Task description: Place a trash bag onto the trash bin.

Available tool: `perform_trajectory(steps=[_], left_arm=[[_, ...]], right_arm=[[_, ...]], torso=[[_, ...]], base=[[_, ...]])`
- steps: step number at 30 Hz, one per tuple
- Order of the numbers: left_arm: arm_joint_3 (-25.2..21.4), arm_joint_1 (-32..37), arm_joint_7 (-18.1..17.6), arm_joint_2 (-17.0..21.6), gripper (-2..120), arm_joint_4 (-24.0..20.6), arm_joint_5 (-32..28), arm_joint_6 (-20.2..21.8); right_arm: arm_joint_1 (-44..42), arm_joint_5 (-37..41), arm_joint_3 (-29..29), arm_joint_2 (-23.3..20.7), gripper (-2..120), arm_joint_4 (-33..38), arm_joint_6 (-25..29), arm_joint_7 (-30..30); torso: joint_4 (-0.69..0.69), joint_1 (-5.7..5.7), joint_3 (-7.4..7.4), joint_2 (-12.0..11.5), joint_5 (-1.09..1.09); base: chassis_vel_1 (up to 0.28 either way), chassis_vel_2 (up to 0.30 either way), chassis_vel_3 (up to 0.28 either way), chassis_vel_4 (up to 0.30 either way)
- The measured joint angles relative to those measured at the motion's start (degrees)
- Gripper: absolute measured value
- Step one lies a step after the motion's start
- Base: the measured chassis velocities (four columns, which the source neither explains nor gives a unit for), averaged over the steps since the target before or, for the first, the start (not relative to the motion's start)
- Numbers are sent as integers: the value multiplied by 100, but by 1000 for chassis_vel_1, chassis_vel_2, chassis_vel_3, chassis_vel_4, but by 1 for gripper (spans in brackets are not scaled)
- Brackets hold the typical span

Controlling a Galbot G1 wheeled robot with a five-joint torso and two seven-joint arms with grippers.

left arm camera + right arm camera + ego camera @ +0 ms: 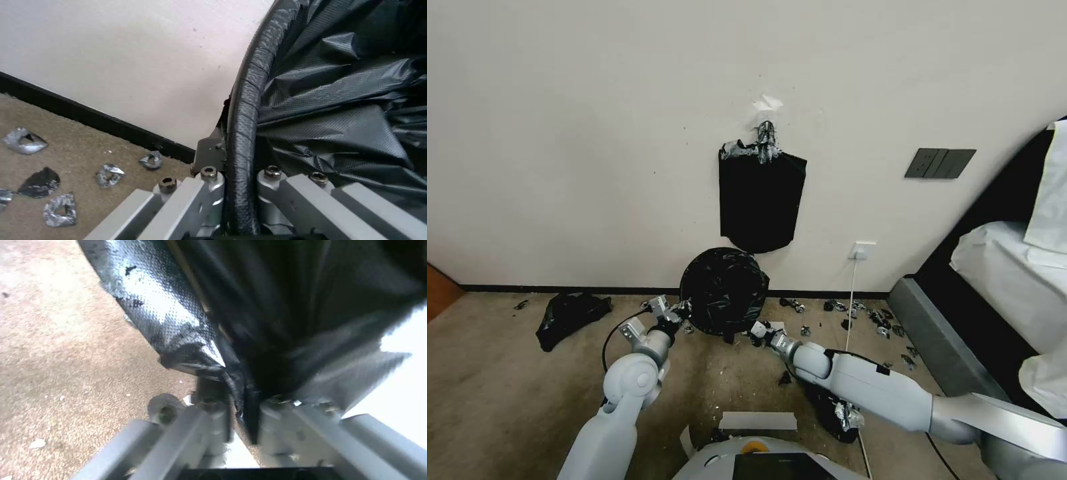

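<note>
The trash bag (724,287), glossy black, is spread over the round top of the trash bin, which stands on the carpet against the wall with its cream walls hidden under the plastic. My left gripper (682,309) is at the bin's left side. In the left wrist view it (240,176) is shut on the bag-wrapped rim (247,100), one finger outside and one inside. My right gripper (758,331) is at the lower right of the bin. In the right wrist view it (242,403) is slightly open around a bunched fold of the bag (178,316).
A flat black bundle of bags (760,200) hangs on the wall above the bin. A black plastic heap (570,317) lies to the left and another (837,410) lies under my right arm. Silver scraps (880,323) litter the carpet. A bed (1014,280) stands at the right.
</note>
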Motion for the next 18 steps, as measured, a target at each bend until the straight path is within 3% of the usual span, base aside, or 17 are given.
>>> perform_trajectory(steps=[9,18], left_arm=[[-116,-149,-26,-21,2,274,46,-179],[-167,-208,-60,-37,2,346,17,-185]], right_arm=[[-129,314,-54,-334,54,705,-171,213],[-289,345,-1,-453,85,909,-170,239]], torso=[[0,0,0,0,0],[1,0,0,0,1]], base=[[0,0,0,0],[0,0,0,0]])
